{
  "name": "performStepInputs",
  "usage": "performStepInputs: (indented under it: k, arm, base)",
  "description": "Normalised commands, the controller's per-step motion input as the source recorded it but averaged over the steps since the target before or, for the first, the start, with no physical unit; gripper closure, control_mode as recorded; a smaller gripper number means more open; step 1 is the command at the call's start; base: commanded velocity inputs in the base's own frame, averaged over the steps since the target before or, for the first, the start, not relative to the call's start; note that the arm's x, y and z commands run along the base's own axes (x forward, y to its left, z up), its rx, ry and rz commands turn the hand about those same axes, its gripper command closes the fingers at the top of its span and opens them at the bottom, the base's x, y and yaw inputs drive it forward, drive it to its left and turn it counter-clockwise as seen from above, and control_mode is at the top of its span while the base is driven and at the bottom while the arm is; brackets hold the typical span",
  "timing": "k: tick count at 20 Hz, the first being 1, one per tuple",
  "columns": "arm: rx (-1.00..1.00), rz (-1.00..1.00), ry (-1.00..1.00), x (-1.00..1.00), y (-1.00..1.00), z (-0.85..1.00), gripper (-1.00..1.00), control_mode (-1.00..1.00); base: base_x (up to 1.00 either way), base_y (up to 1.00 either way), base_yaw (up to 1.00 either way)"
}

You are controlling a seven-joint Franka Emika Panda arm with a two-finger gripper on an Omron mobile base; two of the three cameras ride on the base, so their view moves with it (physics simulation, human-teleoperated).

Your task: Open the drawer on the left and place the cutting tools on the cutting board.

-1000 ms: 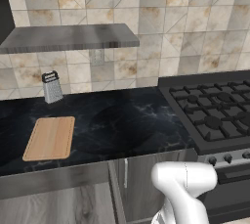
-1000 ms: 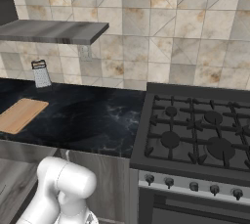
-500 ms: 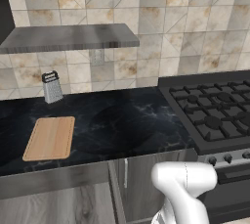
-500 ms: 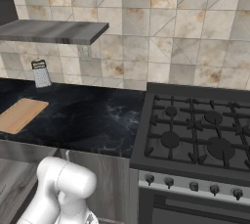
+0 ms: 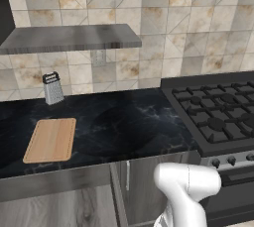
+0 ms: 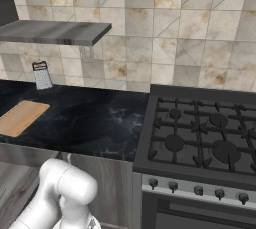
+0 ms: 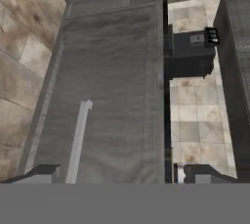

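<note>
The hand view looks onto the drawer's grey wood-grain front, with its silver bar handle running lengthwise. My gripper is open. Its fingertips stand wide apart, and the handle's near end lies between them, close to the left tip and untouched. I cannot tell how far out the drawer stands. The tan cutting board lies bare on the black counter at the left, and it also appears in the right base view. The cutting tools are out of view.
A metal box grater stands against the tiled wall behind the board, under a grey shelf. The gas stove fills the right side. A narrow cabinet door sits below the counter beside my arm's white elbow.
</note>
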Motion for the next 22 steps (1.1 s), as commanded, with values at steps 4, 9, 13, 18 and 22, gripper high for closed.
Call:
performStepInputs:
  k: [4, 9, 13, 18, 22]
  arm:
    - [0.09, 0.0, -0.12, -1.0, -0.14, 0.65, -1.0, -1.0]
    - [0.07, -0.03, -0.04, -0.59, -0.36, 0.58, -1.0, -1.0]
    - [0.11, -0.13, -0.09, -0.28, -0.42, 0.53, -1.0, -1.0]
    - [0.13, -0.18, -0.15, -0.26, -0.46, 0.51, -1.0, -1.0]
    - [0.12, -0.18, -0.1, -0.18, -0.43, 0.51, -1.0, -1.0]
  base:
    - [0.0, 0.0, 0.0]
    - [0.0, 0.0, 0.0]
    - [0.0, 0.0, 0.0]
    - [0.0, 0.0, 0.0]
    - [0.0, 0.0, 0.0]
